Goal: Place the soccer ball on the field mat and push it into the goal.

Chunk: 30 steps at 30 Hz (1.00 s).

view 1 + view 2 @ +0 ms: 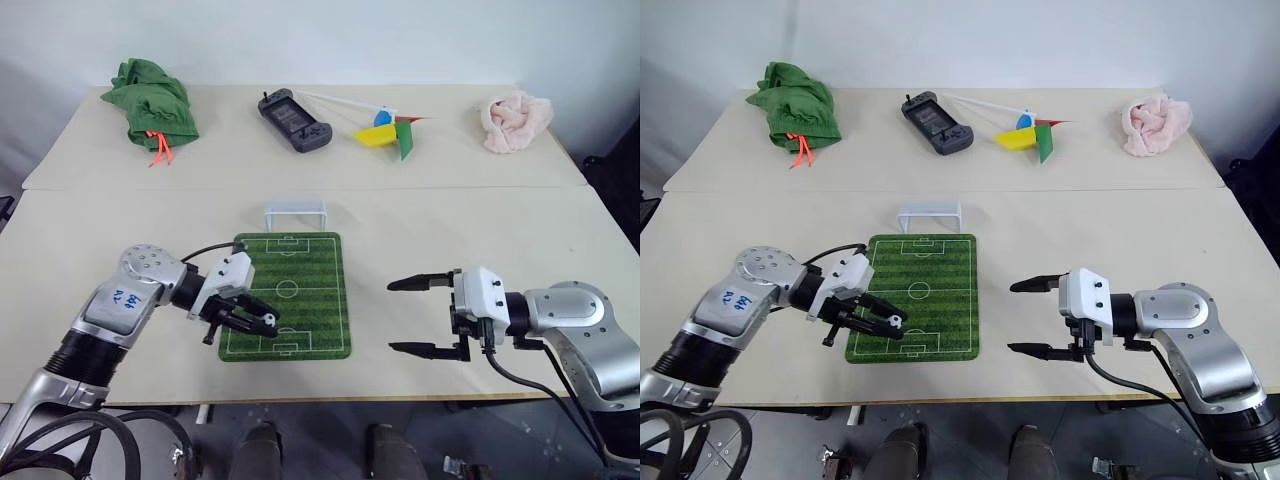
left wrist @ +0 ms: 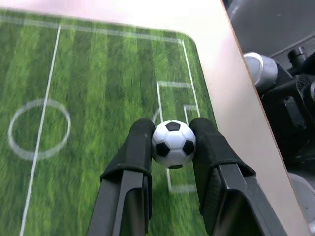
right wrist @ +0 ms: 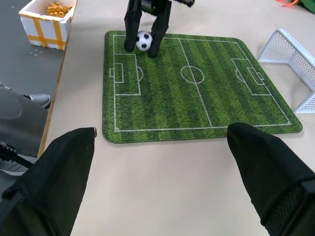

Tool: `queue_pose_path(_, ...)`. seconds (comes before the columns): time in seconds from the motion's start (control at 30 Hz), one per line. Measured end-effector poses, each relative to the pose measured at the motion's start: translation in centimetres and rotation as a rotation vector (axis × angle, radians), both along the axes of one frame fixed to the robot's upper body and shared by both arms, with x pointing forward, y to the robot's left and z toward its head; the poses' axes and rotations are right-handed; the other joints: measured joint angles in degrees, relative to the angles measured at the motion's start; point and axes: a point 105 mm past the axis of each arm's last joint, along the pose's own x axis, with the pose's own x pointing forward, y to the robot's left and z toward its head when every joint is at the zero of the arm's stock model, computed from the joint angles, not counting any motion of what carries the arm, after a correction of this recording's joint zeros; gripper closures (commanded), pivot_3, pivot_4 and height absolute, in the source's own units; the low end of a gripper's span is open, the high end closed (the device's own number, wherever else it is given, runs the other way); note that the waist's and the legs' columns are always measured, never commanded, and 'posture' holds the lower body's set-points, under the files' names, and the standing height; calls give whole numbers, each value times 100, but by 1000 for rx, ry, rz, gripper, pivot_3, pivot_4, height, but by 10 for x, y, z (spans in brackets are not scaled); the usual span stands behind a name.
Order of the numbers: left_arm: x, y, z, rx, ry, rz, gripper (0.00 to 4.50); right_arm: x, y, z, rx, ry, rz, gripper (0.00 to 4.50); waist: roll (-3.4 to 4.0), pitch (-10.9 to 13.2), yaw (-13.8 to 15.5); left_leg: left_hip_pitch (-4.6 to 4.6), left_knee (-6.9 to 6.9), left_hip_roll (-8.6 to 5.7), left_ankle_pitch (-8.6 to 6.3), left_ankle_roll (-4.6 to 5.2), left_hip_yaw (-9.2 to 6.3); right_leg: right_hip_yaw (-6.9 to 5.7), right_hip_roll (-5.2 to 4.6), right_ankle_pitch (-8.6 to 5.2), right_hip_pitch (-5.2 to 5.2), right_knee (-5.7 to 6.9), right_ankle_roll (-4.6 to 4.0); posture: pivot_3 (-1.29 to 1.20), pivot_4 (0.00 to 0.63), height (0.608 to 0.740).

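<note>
The soccer ball, white with black patches, sits pinched between the two black fingers of my left gripper, which is shut on it. That gripper hovers over the near left part of the green field mat, by the near penalty box. The right wrist view shows the ball just above the turf. The white goal stands on the table just beyond the mat's far edge. My right gripper stands open to the right of the mat, fingers pointing toward it, with nothing between them.
Along the back of the table lie a green cloth bundle, a dark handheld game console, a colourful pinwheel and a pink cloth. The table's front edge runs on the near side of both grippers. A white box sits on the floor below.
</note>
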Motion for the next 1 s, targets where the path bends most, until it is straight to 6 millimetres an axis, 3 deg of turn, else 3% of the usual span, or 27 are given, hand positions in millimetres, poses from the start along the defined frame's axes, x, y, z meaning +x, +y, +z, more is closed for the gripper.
queue_pose_path(0.33,-2,-21,-6,8,4,-85,3613,1,4,-2,6,4,-9,0,0,0,38,0,3,0,0,0,0,0,0,1,1,2,1,0,150,740)
queue_pose_path(1.0,-6,-16,-15,49,23,-124,3613,2,8,2,26,-10,-36,0,0,0,82,0,3,0,0,1,0,0,0,1,1,2,1,0,150,740)
